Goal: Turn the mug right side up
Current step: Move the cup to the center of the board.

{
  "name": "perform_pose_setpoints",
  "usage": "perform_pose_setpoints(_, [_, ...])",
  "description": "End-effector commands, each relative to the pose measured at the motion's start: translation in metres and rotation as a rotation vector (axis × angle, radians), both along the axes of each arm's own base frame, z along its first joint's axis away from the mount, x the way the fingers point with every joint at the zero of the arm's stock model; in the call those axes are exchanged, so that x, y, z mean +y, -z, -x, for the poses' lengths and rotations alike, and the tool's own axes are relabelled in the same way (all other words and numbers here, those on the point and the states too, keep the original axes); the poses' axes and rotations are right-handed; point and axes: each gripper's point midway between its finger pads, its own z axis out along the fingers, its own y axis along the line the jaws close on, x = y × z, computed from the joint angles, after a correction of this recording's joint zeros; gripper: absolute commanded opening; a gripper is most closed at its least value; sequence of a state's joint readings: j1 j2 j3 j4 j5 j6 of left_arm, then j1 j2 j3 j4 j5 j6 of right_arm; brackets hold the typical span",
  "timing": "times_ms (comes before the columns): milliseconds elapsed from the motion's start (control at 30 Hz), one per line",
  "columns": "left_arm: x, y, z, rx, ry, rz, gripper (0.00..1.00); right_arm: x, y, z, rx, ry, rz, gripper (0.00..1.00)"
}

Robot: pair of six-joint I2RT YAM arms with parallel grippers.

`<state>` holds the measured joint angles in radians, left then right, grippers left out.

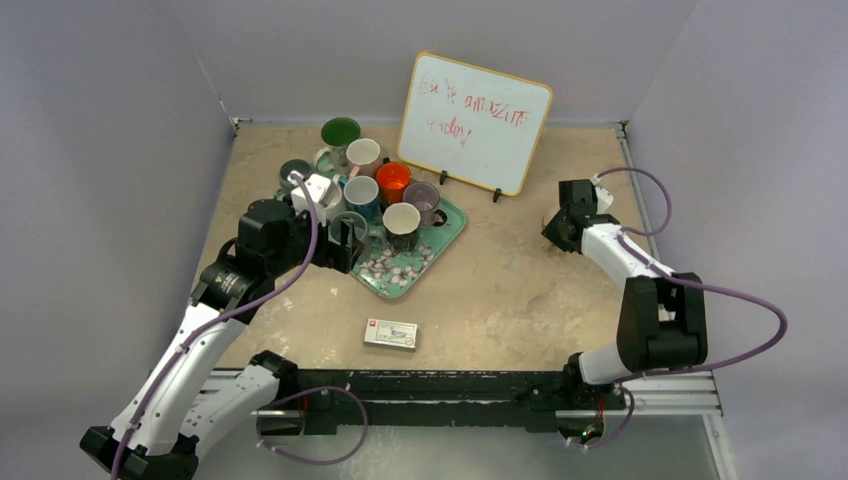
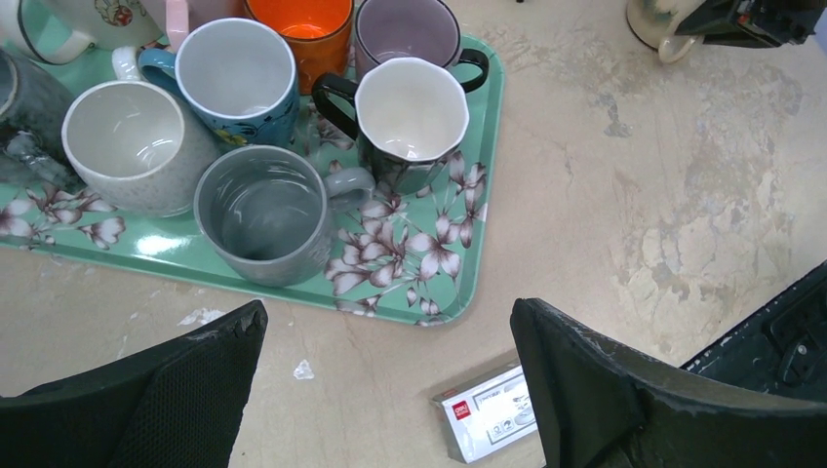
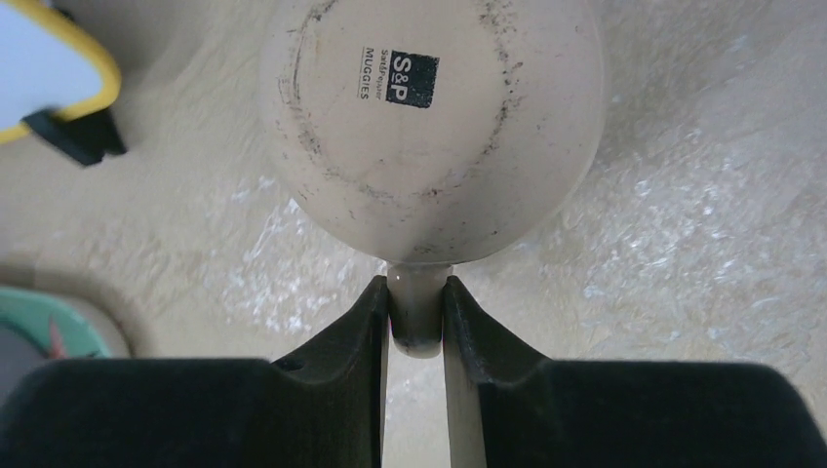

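Cream mug (image 3: 429, 117): bottom up, round base with a black S&P stamp facing the right wrist camera, handle pointing back toward that camera; sits well to the right of the floral green tray (image 1: 455, 215), out over the bare tan surface (image 1: 500, 290); resting on it or raised just clear, cannot tell.

Right claw (image 3: 417, 297): narrow, fingers pinched on the mug's handle, one each side; from the top camera, bent low over the mug and hiding it there.

Left claw (image 2: 388, 314): wide, nothing between the fingers; hangs over the tray's near edge.

On the tray, all mouth up: grey mug (image 2: 263, 210) closest to the tray's near edge; black mug with a white inside (image 2: 410, 112) toward the tray's right edge; speckled pale mug (image 2: 132, 146) toward its left; blue mug (image 2: 239, 73), orange mug (image 2: 302, 24) and mauve mug (image 2: 408, 29) farther back; green mug (image 1: 340, 132) at the tray's far end.

Small white box (image 1: 391, 333): flat on the surface, on the near side of the tray, apart from it.

Whiteboard (image 1: 475, 120) with red scrawl: upright on black feet, beyond the tray's far right side.
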<state>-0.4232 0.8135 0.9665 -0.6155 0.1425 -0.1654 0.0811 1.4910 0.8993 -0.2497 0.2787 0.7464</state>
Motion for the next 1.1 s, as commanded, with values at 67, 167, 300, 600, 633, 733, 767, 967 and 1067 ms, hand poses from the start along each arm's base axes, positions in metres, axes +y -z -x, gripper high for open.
perform_pose_setpoints(67, [0.010, -0.007, -0.008, -0.025, -0.089, 0.021, 0.99, 0.034, -0.031, -0.004, -0.160, -0.154, -0.138, 0.00])
perform_pose_setpoints(167, [0.011, -0.007, -0.009, -0.014, -0.115, 0.037, 1.00, 0.043, -0.035, 0.004, -0.177, -0.195, -0.181, 0.00])
perform_pose_setpoints(300, [0.009, -0.009, -0.011, 0.004, -0.138, 0.076, 0.99, 0.051, -0.045, 0.015, -0.224, -0.215, -0.230, 0.00])
perform_pose_setpoints(600, [-0.006, -0.019, -0.006, 0.026, -0.128, 0.215, 0.87, 0.071, -0.057, 0.043, -0.301, -0.271, -0.346, 0.00])
perform_pose_setpoints(633, [-0.008, -0.019, -0.005, 0.032, -0.121, 0.229, 0.86, 0.071, -0.060, 0.045, -0.314, -0.273, -0.353, 0.00])
perform_pose_setpoints(733, [-0.017, -0.023, -0.002, 0.054, -0.094, 0.275, 0.83, 0.074, -0.057, 0.059, -0.310, -0.266, -0.385, 0.00])
perform_pose_setpoints(767, [-0.019, -0.025, -0.001, 0.059, -0.086, 0.283, 0.82, 0.074, -0.055, 0.063, -0.303, -0.270, -0.383, 0.00])
perform_pose_setpoints(967, [-0.022, -0.025, -0.002, 0.068, -0.075, 0.294, 0.79, 0.067, -0.030, 0.084, -0.216, -0.301, -0.316, 0.00])
perform_pose_setpoints(1067, [-0.031, -0.023, -0.001, 0.088, -0.037, 0.316, 0.79, 0.079, -0.027, 0.091, -0.224, -0.343, -0.380, 0.00])
